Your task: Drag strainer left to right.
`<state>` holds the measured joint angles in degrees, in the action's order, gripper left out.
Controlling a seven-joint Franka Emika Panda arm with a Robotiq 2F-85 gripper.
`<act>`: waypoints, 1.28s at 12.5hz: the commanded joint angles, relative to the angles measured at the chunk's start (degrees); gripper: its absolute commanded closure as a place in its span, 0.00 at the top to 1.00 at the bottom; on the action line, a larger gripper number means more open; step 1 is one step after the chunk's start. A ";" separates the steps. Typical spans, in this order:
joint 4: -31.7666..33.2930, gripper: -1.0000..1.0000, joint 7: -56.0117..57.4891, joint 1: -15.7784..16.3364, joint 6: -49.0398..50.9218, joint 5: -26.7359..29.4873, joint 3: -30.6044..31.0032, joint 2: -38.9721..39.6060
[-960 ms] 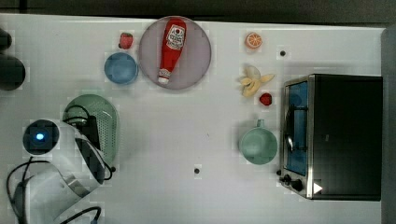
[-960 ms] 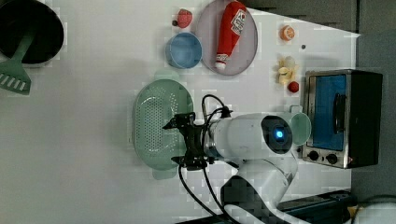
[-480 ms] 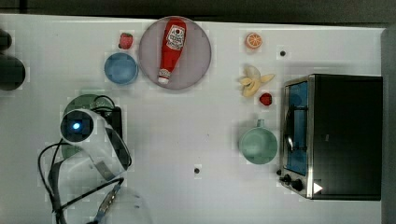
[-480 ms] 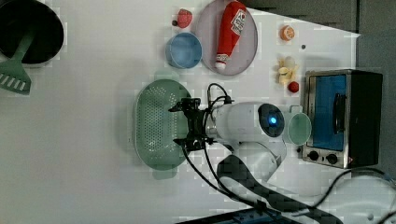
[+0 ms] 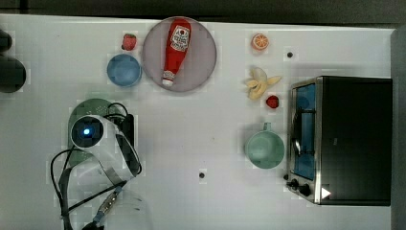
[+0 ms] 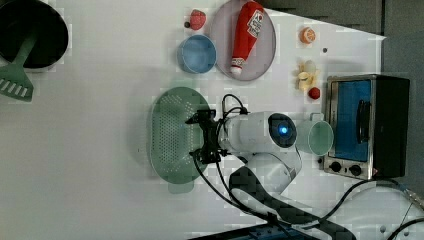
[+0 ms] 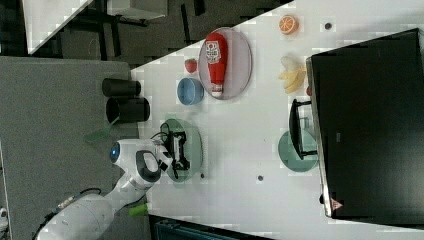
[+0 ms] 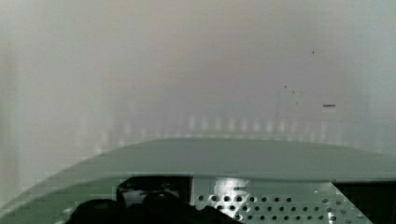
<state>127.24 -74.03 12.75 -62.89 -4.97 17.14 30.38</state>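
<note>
The gripper, its jaws wide apart and holding nothing, hangs over the strainer near its right rim in the left view. In the top view, bare table lies between strainer and mug.

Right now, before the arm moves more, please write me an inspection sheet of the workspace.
Surface: white table, small dark dots on it.
Job's things: mint strainer, at the top view's left, under the arm.
Clutter: ketchup bottle on grey plate; blue bowl; strawberry; orange half; banana; mint mug; toaster oven.
Grippers: gripper open, over the strainer's rim.
Cables: black cables along the arm.
Surroundings: black pot, green spatula.
</note>
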 commanded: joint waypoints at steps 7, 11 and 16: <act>4.14 1.00 1.80 -3.05 0.15 -0.17 -4.95 -6.26; 5.97 1.00 7.15 -5.88 0.05 -0.17 -7.47 -7.26; 7.20 1.00 16.73 -8.86 -0.06 -0.17 -12.40 -7.61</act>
<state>133.62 -62.78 6.08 -62.05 -5.62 5.86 23.84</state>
